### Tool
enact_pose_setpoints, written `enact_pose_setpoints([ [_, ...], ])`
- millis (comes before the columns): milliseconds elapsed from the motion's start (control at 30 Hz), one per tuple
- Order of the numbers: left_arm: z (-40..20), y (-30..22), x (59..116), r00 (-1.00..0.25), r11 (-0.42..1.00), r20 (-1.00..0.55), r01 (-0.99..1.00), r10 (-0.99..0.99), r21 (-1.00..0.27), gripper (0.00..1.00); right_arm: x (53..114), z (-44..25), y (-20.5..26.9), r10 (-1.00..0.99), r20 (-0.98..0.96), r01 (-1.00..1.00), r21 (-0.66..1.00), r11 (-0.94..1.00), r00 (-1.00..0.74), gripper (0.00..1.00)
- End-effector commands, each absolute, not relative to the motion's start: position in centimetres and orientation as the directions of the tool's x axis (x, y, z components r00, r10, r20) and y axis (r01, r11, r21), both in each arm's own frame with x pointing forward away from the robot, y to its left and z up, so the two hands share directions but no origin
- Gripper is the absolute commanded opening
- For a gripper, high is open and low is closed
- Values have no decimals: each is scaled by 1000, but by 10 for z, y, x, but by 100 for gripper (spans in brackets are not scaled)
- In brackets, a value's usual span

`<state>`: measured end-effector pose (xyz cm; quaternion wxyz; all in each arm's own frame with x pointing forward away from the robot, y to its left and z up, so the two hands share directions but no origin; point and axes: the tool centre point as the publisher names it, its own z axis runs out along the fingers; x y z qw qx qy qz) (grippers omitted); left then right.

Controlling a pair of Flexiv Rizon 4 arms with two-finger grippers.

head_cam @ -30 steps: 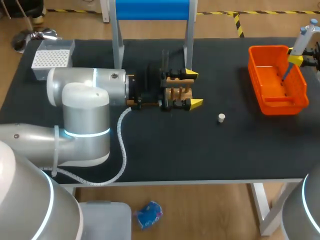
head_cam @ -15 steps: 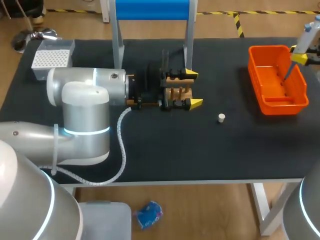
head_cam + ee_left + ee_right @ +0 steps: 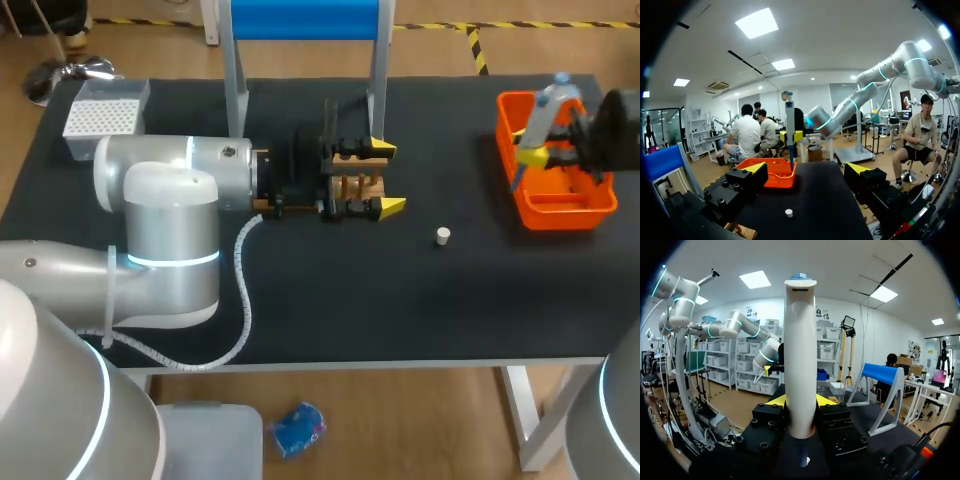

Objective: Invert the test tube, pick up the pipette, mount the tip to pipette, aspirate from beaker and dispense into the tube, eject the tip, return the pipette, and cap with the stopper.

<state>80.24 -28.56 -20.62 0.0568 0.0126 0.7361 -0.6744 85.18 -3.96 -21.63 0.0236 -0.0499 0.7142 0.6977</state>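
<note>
Head view, small white stopper (image 3: 443, 236): it lies alone on the black table (image 3: 400, 310), nearest you.
Left gripper (image 3: 388, 179): your fingers are spread wide at the wooden tube rack (image 3: 355, 182), holding nothing.
Right gripper (image 3: 535, 155): it is clamped on the white, blue-capped pipette (image 3: 548, 110), which tilts over the orange plastic basket (image 3: 570, 212).
White tip box (image 3: 105, 118): it sits at the far left corner.

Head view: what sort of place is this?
Probably a robotics lab bench set up for liquid handling: the right gripper holds a pipette at an orange basket, and a pipette tip box and a wooden test tube rack stand on the black table.
</note>
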Motion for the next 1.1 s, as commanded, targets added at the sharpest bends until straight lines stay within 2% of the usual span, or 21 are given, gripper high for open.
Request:
enact_pose_setpoints([
  [33,-207,-287,801,-993,89,-103,97,-63,-991,100,846,-230,-2,-32,-128,-129,992,11,-991,0],
  [367,-207,-287,801,-993,89,-103,97,-63,-991,100,833,-252,48,-45,-41,-39,998,-52,-998,0],
  [600,-207,-287,801,-993,89,-103,97,-63,-991,100,821,-260,77,-47,-11,-11,1000,-17,-999,0],
  [1100,-207,-287,801,-993,89,-103,97,-63,-991,100,810,-259,127,-102,-55,-53,998,-20,-993,0],
])
